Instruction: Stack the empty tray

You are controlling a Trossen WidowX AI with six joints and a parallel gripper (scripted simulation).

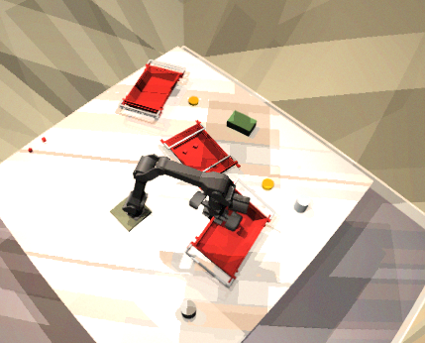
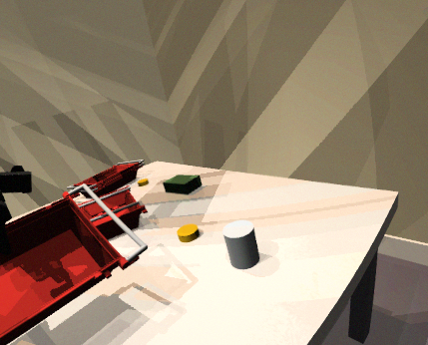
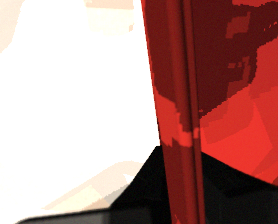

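Observation:
The loaded red tray (image 1: pixel 206 156) (image 2: pixel 131 210) stands mid-table with small blocks inside. Its two wire bars, one (image 1: pixel 183 138) and the other (image 1: pixel 217 163), lie in across its top. My gripper (image 1: pixel 227 219) (image 3: pixel 170 152) is shut on the long side wall of the empty red tray (image 1: pixel 221 249) (image 2: pixel 38 270) (image 3: pixel 175 100). It holds that tray tilted, just off the table, to the near right of the loaded tray. The empty tray's own wire bar (image 2: pixel 114 219) sticks out over its end. In the exterior view the fingers are hidden at the left edge.
A third red tray (image 1: pixel 152 87) (image 2: pixel 108 174) lies at the far corner. A green block (image 1: pixel 242 122) (image 2: pixel 183 182), two yellow discs (image 1: pixel 193 100) (image 1: pixel 267 183) (image 2: pixel 188 232), a grey cylinder (image 1: pixel 301 204) (image 2: pixel 240 244) and another cylinder (image 1: pixel 188 309) stand around. The table edge is close on the right.

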